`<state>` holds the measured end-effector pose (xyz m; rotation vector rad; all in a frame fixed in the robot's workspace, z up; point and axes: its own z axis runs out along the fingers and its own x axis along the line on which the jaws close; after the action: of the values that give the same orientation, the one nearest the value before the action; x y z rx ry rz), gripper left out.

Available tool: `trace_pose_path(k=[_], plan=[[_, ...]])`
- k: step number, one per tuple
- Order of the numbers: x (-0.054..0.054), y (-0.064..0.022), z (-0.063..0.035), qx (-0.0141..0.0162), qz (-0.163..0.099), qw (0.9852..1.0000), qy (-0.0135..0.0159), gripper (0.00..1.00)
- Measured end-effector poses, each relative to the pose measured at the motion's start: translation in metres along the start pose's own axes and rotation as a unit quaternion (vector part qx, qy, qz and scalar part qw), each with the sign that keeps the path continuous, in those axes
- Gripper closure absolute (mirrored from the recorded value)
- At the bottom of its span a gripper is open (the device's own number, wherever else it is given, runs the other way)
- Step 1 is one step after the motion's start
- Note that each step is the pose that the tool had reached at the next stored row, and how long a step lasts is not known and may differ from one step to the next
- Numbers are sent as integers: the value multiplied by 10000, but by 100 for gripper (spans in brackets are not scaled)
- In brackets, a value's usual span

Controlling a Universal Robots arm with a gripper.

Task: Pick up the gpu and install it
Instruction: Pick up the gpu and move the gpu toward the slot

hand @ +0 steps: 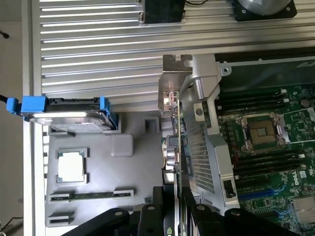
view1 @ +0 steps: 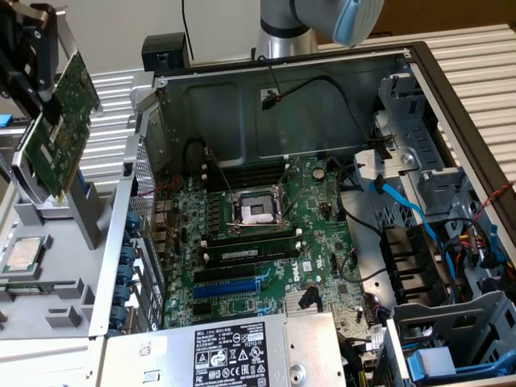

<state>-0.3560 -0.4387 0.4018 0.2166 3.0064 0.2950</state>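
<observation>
Exterior view, clock centred on the motherboard: the blue slot at 7 o'clock lies bare (open air over its whole length). At 9 o'clock the case's rear wall stands upright, between the board and the gripper clamping the gpu. The power supply crowds 6 o'clock. Blue cables and the drive cage clutter 3 to 4.

The desk is a ribbed metal surface of parallel slotted profiles, silver-grey. A plain white wall stands behind it. In the wrist view, a plain beige surface, possibly the floor, lies beyond the desk edge. Lighting is even and diffuse.
</observation>
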Motion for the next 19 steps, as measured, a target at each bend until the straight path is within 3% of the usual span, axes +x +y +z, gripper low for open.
trace_pose_path(k=[7, 19], plan=[[-202, 59, -144, 40, 14, 10000, 84, 74], [-629, 159, -318, 93, 46, 9996, 273, 74]])
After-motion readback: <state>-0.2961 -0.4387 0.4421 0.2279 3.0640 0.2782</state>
